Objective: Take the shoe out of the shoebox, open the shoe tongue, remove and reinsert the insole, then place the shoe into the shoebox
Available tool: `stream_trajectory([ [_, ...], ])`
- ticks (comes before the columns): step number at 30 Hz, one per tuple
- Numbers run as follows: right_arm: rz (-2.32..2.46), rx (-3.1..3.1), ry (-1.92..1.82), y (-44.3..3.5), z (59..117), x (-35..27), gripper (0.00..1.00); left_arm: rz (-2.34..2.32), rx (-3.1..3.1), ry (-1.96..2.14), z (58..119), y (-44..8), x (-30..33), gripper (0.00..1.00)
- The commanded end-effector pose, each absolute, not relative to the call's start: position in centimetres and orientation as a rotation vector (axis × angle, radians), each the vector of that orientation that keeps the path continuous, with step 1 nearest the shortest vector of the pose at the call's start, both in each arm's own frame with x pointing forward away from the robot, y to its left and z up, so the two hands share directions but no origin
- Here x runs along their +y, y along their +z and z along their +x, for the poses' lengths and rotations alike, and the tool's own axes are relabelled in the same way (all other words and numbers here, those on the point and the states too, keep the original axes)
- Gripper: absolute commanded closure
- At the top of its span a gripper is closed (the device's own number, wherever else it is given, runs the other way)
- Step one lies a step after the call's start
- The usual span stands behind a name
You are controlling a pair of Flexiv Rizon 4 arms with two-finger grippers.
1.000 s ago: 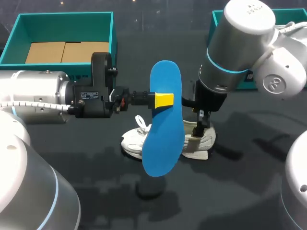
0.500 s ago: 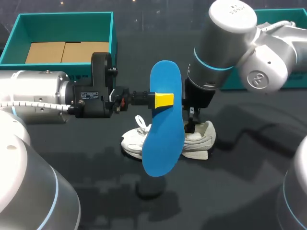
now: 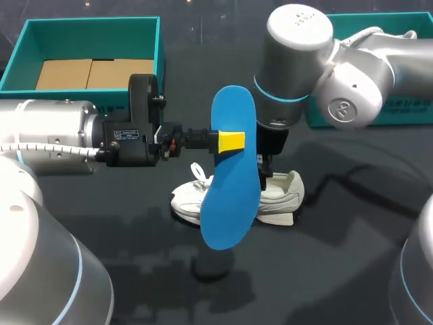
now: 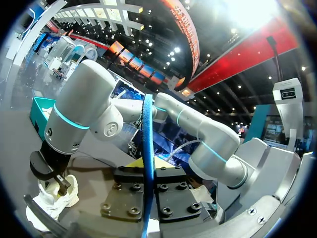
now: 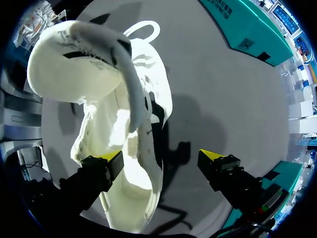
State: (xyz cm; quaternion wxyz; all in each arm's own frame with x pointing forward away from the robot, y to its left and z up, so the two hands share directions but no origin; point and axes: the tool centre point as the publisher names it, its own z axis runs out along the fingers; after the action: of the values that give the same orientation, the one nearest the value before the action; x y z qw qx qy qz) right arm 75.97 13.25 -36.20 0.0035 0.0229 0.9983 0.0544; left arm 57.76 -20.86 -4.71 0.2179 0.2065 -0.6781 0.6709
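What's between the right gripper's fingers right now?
Right wrist view: the right gripper stands open, with one side wall of the shoe and bare table between its fingers.

The blue insole (image 3: pixel 232 169) hangs upright in the air, well above the white sneaker (image 3: pixel 287 193) resting on the table, tongue lifted. The open teal shoebox (image 3: pixel 91 22) sits well apart.

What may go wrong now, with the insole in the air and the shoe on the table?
The left jaws pinch the blue insole at one spot only, so it may swing or slip.
The right jaws stand open astride one side wall of the white shoe; closing off line may crush the collar or shove the shoe.
The right arm hangs close behind the insole and could knock it.
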Motion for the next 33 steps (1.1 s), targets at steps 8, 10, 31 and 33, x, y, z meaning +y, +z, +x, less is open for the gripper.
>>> stream_trajectory([
  [8, 0.072, 3.133, 0.117, -36.9, 76.2, 14.4, 0.61, 0.576, -1.876, 1.862, 57.6, -4.7, -21.3, 1.0],
  [10, 0.073, 3.135, 0.116, -36.9, 76.2, 14.4, 0.75, 0.576, -1.876, 1.862, 57.6, -4.7, -21.3, 1.0],
  [31, 0.146, 3.102, 0.106, -35.7, 75.0, 13.5, 1.0, 0.576, -1.876, 1.862, 57.6, -4.7, -21.3, 1.0],
  [33, 0.198, 3.083, 0.109, -35.0, 74.8, 13.3, 1.0, 0.576, -1.876, 1.862, 57.6, -4.7, -21.3, 1.0],
])
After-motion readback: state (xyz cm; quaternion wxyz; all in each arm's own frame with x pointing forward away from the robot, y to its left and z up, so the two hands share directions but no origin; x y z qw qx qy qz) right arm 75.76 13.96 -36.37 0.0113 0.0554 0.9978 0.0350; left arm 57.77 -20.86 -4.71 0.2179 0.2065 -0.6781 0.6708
